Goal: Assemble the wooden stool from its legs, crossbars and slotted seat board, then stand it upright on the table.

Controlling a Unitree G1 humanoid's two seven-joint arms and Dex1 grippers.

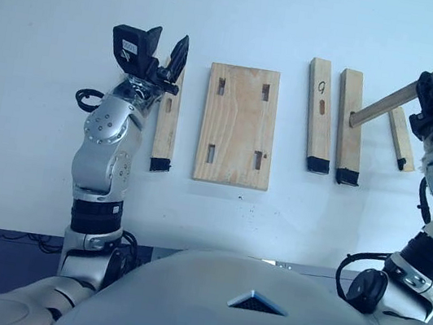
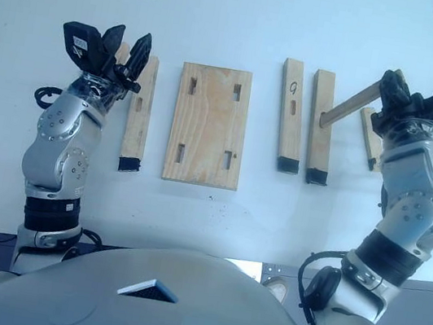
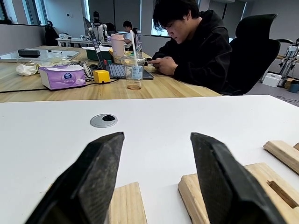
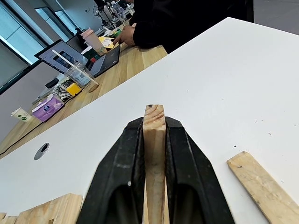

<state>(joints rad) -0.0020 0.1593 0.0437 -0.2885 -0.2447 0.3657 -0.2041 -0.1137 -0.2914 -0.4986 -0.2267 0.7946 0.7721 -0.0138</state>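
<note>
Left eye view looks down on a pale plywood slotted seat board [image 1: 239, 125] lying flat. To its right, the right gripper [image 4: 154, 125] is clamped on one end of a square raw-wood crossbar [image 1: 382, 102]. The bar's long axis slants down toward the board, and its free end appears to meet the slot of the second leg [image 1: 347, 146] out, a flat black-tipped slat. Left of the board, the left gripper [image 1: 165, 49] hangs part open over another slotted leg [image 1: 167, 122].
</note>
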